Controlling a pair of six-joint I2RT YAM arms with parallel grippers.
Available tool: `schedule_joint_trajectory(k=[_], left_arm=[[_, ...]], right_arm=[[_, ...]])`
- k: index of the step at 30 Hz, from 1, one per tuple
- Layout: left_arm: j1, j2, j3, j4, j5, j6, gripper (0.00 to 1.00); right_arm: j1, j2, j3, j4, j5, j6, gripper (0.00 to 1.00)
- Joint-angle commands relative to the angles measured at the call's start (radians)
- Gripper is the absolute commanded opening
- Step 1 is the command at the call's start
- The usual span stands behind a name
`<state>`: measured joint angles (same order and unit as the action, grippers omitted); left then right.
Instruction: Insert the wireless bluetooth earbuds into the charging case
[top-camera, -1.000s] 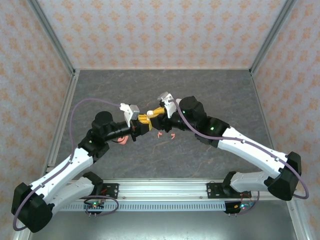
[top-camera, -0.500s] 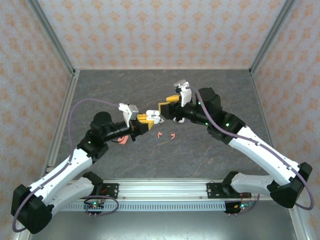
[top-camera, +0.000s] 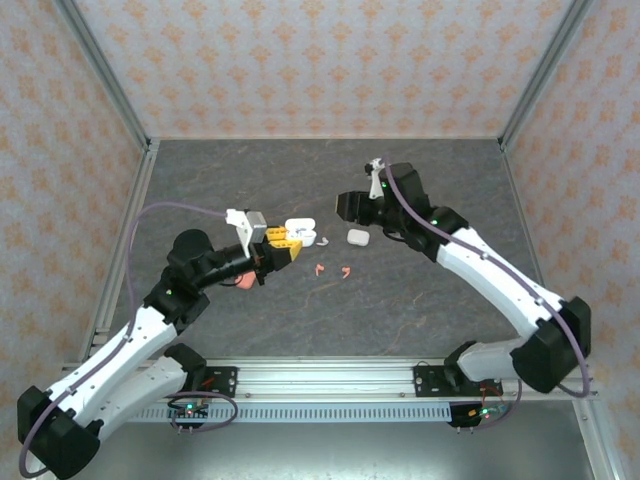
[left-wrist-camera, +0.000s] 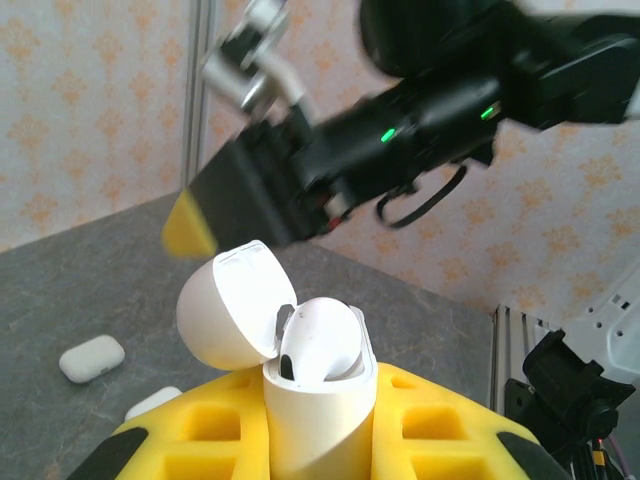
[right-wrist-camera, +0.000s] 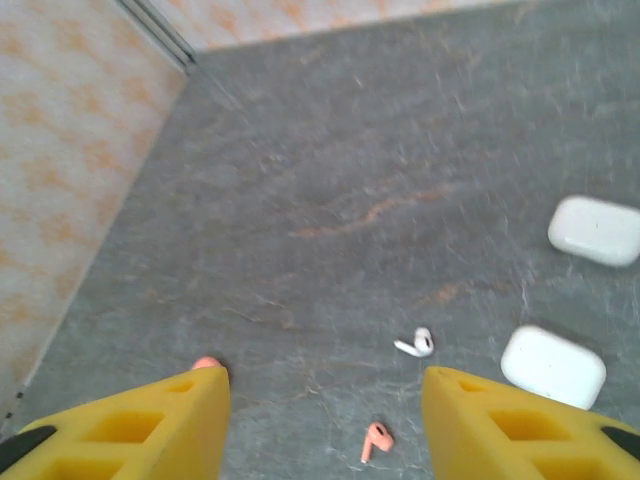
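Note:
My left gripper (top-camera: 284, 246) is shut on an open white charging case (top-camera: 301, 233), held upright above the table. In the left wrist view the case (left-wrist-camera: 325, 400) stands between the yellow fingers (left-wrist-camera: 200, 440) with its lid (left-wrist-camera: 230, 305) tipped back to the left. A white earbud (left-wrist-camera: 322, 340) sits in its well. My right gripper (top-camera: 346, 207) hovers open to the right of the case and apart from it, and in its own view nothing lies between the jaws (right-wrist-camera: 325, 390). On the table below lie a white earbud (right-wrist-camera: 415, 344) and a coral one (right-wrist-camera: 375, 438).
Two coral earbuds (top-camera: 320, 270) (top-camera: 346, 271) lie on the grey table. A closed white case (top-camera: 357, 237) rests by the right gripper, and the right wrist view shows two (right-wrist-camera: 594, 230) (right-wrist-camera: 553, 366). A coral object (top-camera: 243, 282) peeks from under the left arm.
The right gripper has let go at the held case and drawn back down and to the right, jaws open. The left arm has shifted slightly left, still holding the case.

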<state>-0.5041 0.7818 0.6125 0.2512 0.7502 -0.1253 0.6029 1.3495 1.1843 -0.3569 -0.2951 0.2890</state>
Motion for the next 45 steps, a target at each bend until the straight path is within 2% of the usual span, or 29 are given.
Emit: schedule_joint_trajectory(k=[1,7,19,29,37,45], left_arm=[[-0.01,-0.041,0.006,0.007,-0.01,0.027,0.0],[-0.01,-0.092,0.004,-0.02,-0.017,0.04,0.0],[-0.01,-0.127,-0.007,-0.04,-0.022,0.063,0.0],[-0.01,-0.138,-0.017,-0.048,-0.028,0.075,0.0],[-0.01,-0.136,-0.019,-0.046,-0.026,0.072,0.0],[-0.01,-0.137,-0.017,-0.052,-0.029,0.075,0.0]], right_arm=[[-0.005,0.078,0.001,-0.002,0.018,0.059,0.51],[-0.005,0.266,0.088,-0.034,0.022,0.074,0.48],[0.002,0.528,0.211,-0.049,0.016,0.095,0.45],[0.033,0.642,0.264,-0.08,0.055,0.106,0.44],[0.07,0.73,0.336,-0.15,0.135,0.066,0.51],[0.097,0.803,0.398,-0.225,0.194,0.013,0.51]])
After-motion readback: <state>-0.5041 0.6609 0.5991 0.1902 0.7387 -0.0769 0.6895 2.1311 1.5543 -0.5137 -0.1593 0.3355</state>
